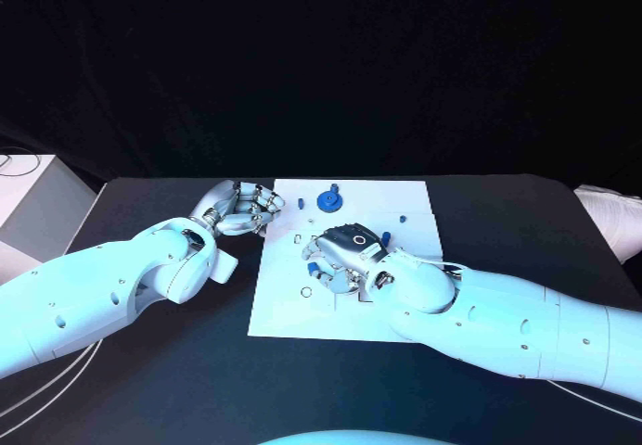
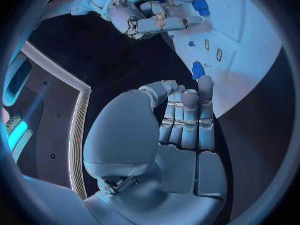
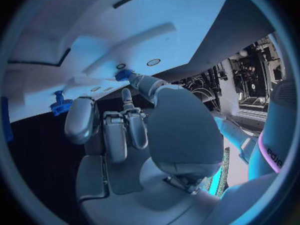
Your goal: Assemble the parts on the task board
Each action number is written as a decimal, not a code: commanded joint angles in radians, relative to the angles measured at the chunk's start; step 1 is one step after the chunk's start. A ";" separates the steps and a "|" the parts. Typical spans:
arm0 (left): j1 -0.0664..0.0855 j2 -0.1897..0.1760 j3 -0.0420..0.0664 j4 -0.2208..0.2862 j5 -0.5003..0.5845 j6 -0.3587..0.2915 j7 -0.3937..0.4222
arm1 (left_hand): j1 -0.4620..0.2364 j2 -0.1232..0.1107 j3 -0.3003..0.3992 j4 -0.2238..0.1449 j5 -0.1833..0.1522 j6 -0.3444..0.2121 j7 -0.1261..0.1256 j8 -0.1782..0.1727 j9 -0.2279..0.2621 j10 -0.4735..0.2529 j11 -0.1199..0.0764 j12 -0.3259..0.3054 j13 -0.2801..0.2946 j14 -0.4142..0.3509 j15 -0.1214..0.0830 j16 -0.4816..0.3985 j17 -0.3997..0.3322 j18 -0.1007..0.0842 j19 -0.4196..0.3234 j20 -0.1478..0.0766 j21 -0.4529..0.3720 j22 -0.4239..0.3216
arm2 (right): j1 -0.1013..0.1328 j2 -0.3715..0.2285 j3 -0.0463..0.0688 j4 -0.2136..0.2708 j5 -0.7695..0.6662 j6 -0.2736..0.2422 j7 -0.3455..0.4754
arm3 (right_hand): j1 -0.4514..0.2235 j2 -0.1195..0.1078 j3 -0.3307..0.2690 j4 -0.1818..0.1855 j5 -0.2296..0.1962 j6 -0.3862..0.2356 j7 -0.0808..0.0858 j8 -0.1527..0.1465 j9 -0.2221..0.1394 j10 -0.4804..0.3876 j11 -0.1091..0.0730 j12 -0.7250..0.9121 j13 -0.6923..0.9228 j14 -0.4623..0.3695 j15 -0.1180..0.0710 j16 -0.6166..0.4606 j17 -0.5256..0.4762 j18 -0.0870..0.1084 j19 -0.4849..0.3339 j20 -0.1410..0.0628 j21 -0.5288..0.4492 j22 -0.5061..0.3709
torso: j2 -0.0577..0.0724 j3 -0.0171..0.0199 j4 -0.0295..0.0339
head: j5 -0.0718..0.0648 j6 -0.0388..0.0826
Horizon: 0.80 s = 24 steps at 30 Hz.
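Assembly under way on the task board (image 1: 402, 199)

The right hand (image 1: 348, 248) pinches a blue part (image 1: 314, 271) over the board; the left hand (image 1: 241, 208) is curled, holding nothing; a blue gear-like part (image 1: 330, 201) stands seated.

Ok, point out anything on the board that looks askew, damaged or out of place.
Nothing stands out. The task board lies flat on the black table, with a blue round part near its far edge. The right hand is over the board's middle; the left hand is at its left edge.

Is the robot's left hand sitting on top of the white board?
No, in the head view the left hand is over the black table, just beside the task board's edge.
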 commanded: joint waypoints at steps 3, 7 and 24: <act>0.000 0.001 0.001 0.000 0.007 0.018 0.000 | 0.010 0.000 -0.003 -0.006 0.005 -0.005 0.002 -0.007 -0.001 -0.001 0.005 -0.006 -0.001 -0.006 0.002 -0.006 -0.002 0.015 -0.001 0.005 -0.006 -0.001 | -0.001 -0.003 0.000 0.001 0.009 -0.018 -0.009 | -0.006 -0.005 -0.003 0.016 -0.007 0.009 0.002 0.003 0.001 0.020 0.010 0.002 0.156 0.071 0.012 0.001 0.188 -0.016 0.004 0.009 -0.003 0.005 | 0.000 -0.0005 0.0000 | -0.001 -0.002; 0.000 0.001 0.001 -0.001 0.007 0.020 -0.003 | 0.010 0.000 -0.003 -0.006 0.005 -0.005 0.002 -0.007 -0.001 -0.001 0.005 -0.006 -0.001 -0.006 0.002 -0.006 -0.002 0.015 -0.001 0.005 -0.006 -0.001 | -0.001 -0.004 0.000 0.001 0.020 0.011 -0.013 | -0.015 0.000 -0.010 0.034 -0.006 0.030 0.000 0.011 0.004 0.026 0.009 0.010 0.162 0.074 0.011 0.006 0.195 -0.018 0.012 0.011 0.005 0.016 | 0.000 -0.0008 -0.0001 | -0.001 -0.003; 0.000 0.002 0.001 -0.003 0.007 0.024 -0.011 | 0.013 0.002 -0.003 -0.008 0.005 -0.008 0.004 -0.010 -0.003 -0.005 0.006 -0.006 -0.003 -0.012 0.003 -0.013 -0.011 0.015 -0.003 0.006 -0.006 -0.001 | -0.001 -0.007 0.000 0.005 0.038 0.078 -0.025 | -0.029 0.002 -0.034 0.072 0.015 0.079 -0.016 0.042 0.014 0.037 -0.004 0.026 0.175 0.083 0.002 0.017 0.214 -0.023 0.031 0.004 0.022 0.041 | 0.000 -0.0012 0.0004 | -0.002 -0.007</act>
